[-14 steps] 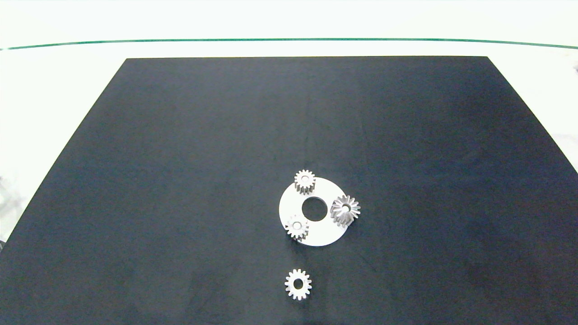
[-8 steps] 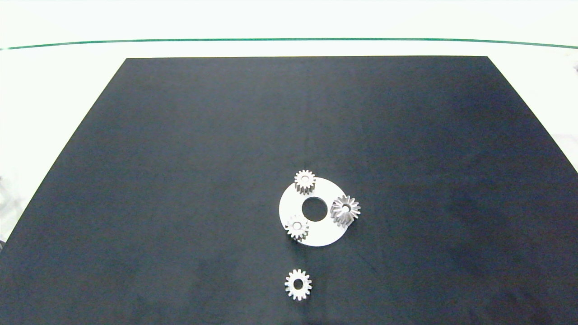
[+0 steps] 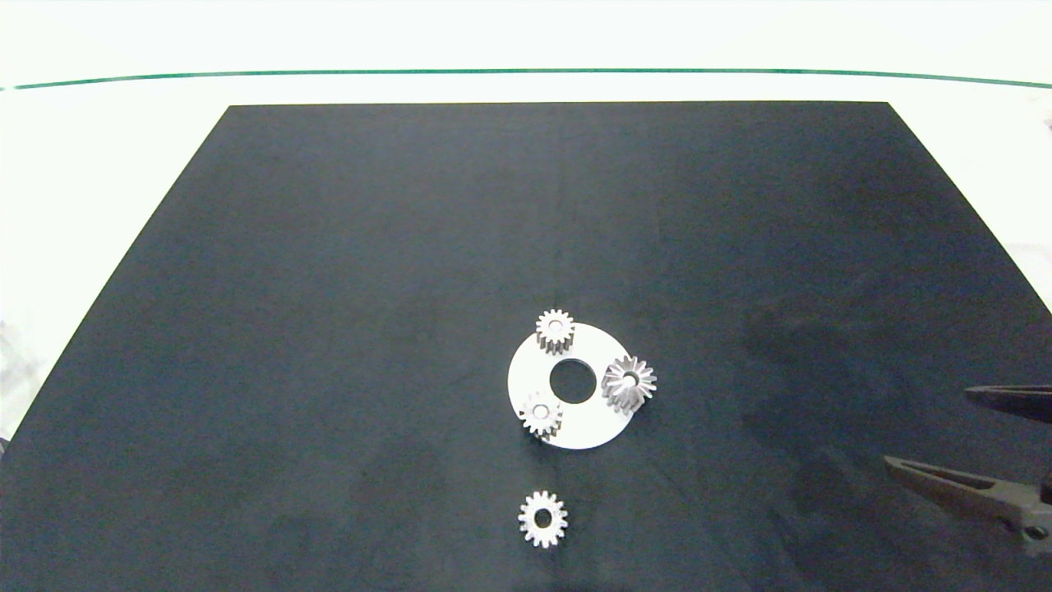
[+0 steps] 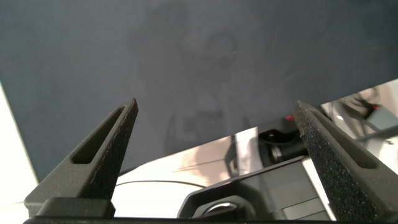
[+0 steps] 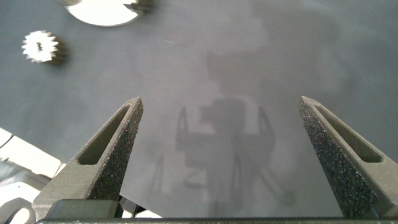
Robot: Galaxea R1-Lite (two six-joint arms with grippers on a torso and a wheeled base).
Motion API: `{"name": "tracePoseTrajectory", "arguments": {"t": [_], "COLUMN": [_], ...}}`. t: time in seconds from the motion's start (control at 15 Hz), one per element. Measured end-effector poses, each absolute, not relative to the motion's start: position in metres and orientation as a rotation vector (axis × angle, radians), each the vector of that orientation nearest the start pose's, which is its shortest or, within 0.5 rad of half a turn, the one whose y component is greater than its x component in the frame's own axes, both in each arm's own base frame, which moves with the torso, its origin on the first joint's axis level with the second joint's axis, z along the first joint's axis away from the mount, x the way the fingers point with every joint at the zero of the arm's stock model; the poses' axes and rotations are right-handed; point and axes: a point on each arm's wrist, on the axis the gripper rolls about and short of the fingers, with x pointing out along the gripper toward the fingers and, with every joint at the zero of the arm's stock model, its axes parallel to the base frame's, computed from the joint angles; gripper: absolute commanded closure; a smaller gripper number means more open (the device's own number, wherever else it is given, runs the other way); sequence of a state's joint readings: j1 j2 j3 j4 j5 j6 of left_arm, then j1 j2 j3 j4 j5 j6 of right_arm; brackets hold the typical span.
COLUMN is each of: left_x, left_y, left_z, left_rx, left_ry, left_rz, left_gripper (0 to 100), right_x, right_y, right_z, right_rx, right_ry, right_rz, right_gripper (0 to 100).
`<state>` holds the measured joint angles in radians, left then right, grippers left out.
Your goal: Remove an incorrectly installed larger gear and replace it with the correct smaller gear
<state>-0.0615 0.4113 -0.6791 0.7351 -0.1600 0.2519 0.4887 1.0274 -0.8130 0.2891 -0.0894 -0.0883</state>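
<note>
Right gripper (image 3: pixel 953 434), fingers spread and empty, is probably approaching the larger gear (image 3: pixel 629 381), needing closure around it; left gripper (image 4: pixel 217 134) is idling spread.

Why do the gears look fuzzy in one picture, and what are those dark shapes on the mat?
Right wrist view: the smaller gear and white disc are smeared, probably by motion blur; the right gripper throws a shadow on the mat. Left wrist view: a fainter shadow beyond the left gripper. Head view: gears crisp.
</note>
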Motion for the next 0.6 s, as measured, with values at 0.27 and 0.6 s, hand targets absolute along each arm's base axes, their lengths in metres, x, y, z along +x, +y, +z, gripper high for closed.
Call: {"name": "tracePoseTrajectory", "arguments": {"t": [0.27, 0.6], "left_x": [-0.022, -0.017], "left_y": [-0.003, -0.004], "left_z": [0.197, 0.195], "left_rx": [0.237, 0.285], "left_ry": [0.462, 0.478], "left_rz": [-0.310, -0.357], "left_gripper": [0, 0], "right_x": [0.129, 0.167], "right_y": [0.091, 0.125], "right_z": [0.240, 0.230], "right_rx": [-0.291, -0.326], "right_ry": [0.514, 0.550], "right_rz": [0.535, 0.569], "right_gripper": [0, 0]}}
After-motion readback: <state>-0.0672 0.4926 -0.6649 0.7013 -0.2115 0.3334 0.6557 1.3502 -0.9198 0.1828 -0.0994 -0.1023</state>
